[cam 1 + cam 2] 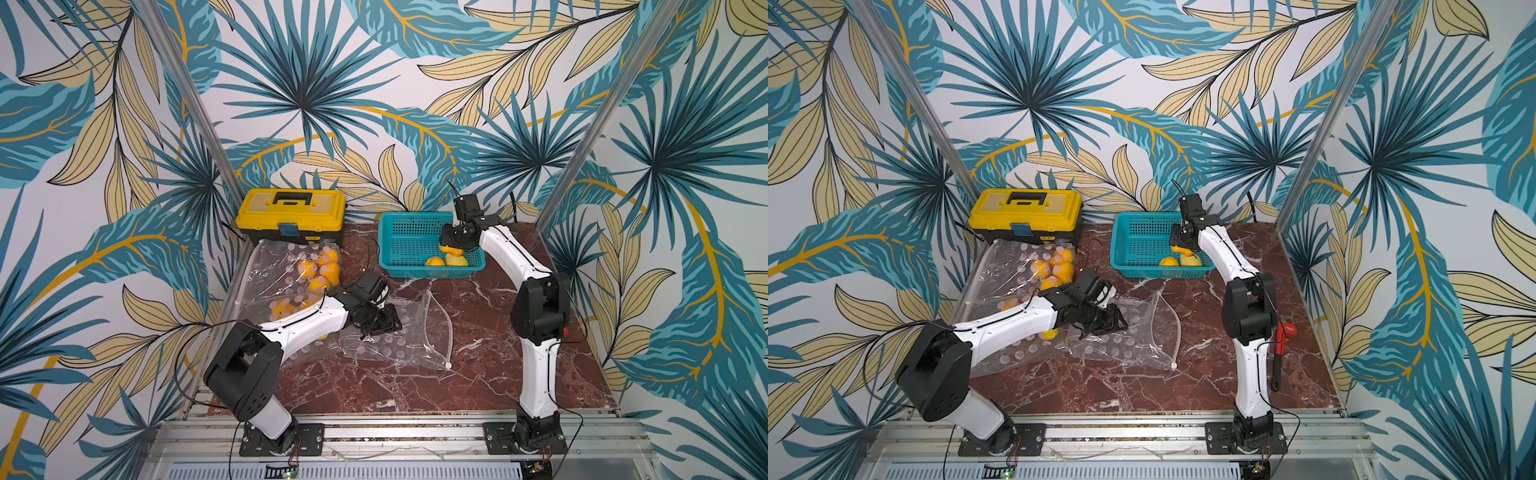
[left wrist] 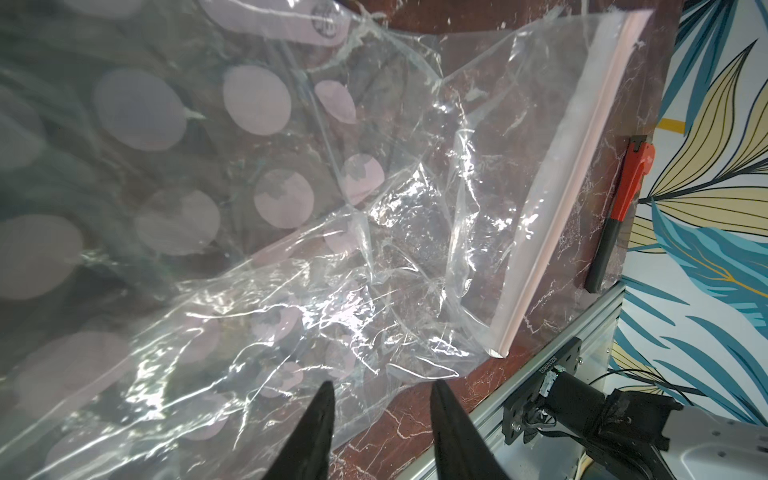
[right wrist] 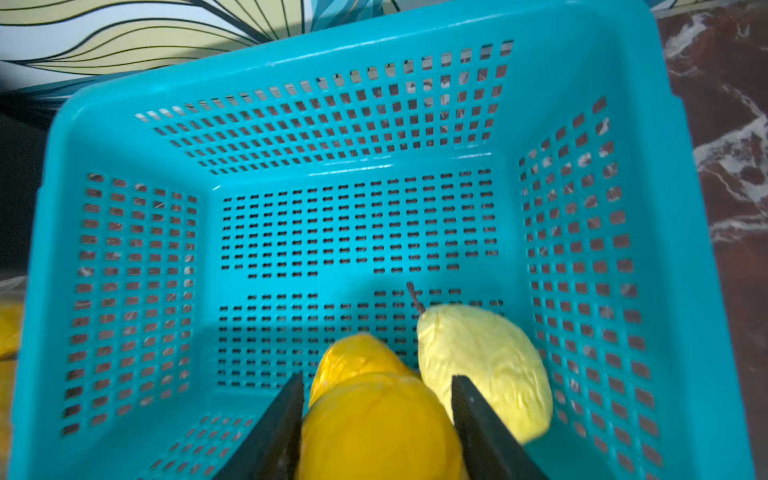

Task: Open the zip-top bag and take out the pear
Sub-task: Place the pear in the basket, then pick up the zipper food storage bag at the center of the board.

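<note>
A clear zip-top bag [image 1: 399, 336] [image 1: 1133, 336] with pale dots lies crumpled on the marble table, its white zip strip [image 2: 573, 187] towards the right side. My left gripper [image 1: 386, 322] [image 1: 1108, 322] [image 2: 382, 384] hovers low over the bag's near edge, open, with nothing between its fingers. My right gripper [image 1: 451, 249] [image 1: 1183, 250] [image 3: 377, 377] is shut on a yellow pear [image 3: 374, 428], held well above the floor of the teal basket [image 1: 399, 232] [image 3: 124, 124]. Two more pears [image 1: 434, 262] [image 3: 482, 365] lie in the basket under it.
Further dotted clear plastic at the left holds several yellow pears [image 1: 324, 270]. A yellow toolbox [image 1: 291, 214] stands at the back left. A red-headed wrench [image 1: 1281, 345] [image 2: 623, 208] lies by the right arm's base. Patterned walls close in three sides.
</note>
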Robot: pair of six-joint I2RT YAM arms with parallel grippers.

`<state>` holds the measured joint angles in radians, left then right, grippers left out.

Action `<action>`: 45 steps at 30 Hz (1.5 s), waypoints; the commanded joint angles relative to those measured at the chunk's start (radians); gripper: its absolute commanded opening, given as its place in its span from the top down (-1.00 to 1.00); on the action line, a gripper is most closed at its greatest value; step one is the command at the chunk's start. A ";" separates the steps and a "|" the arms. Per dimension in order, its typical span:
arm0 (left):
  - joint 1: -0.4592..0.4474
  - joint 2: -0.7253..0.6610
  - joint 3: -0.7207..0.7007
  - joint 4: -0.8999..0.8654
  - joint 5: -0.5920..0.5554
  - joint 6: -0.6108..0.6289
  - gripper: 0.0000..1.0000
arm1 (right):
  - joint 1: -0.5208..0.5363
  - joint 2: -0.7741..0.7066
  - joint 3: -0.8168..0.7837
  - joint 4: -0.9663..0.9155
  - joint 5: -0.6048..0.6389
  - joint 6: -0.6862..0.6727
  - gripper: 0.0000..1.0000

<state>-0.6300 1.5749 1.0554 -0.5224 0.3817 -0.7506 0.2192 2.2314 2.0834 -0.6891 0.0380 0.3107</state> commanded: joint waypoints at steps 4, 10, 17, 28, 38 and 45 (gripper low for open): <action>0.036 -0.055 -0.015 -0.069 -0.046 0.014 0.16 | -0.019 0.218 0.257 0.018 0.003 -0.061 -0.02; 0.070 -0.109 -0.048 -0.100 -0.081 0.019 0.13 | -0.024 0.339 0.395 0.030 -0.007 -0.077 -0.17; 0.117 -0.187 -0.088 -0.128 -0.101 0.038 0.05 | -0.024 0.284 0.391 0.007 -0.026 -0.065 -0.43; 0.170 -0.240 -0.101 -0.130 -0.128 0.117 0.01 | 0.013 -0.092 0.033 -0.076 -0.106 -0.009 -0.37; 0.207 -0.196 -0.103 -0.129 -0.150 0.194 0.00 | 0.115 -0.479 -0.523 -0.040 -0.190 -0.017 -0.35; 0.215 -0.185 -0.107 -0.107 -0.132 0.202 0.00 | 0.138 -0.554 -0.770 0.105 -0.231 -0.010 -0.35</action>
<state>-0.4213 1.3830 0.9619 -0.6437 0.2470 -0.5705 0.3573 1.6943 1.3678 -0.6762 -0.1593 0.2993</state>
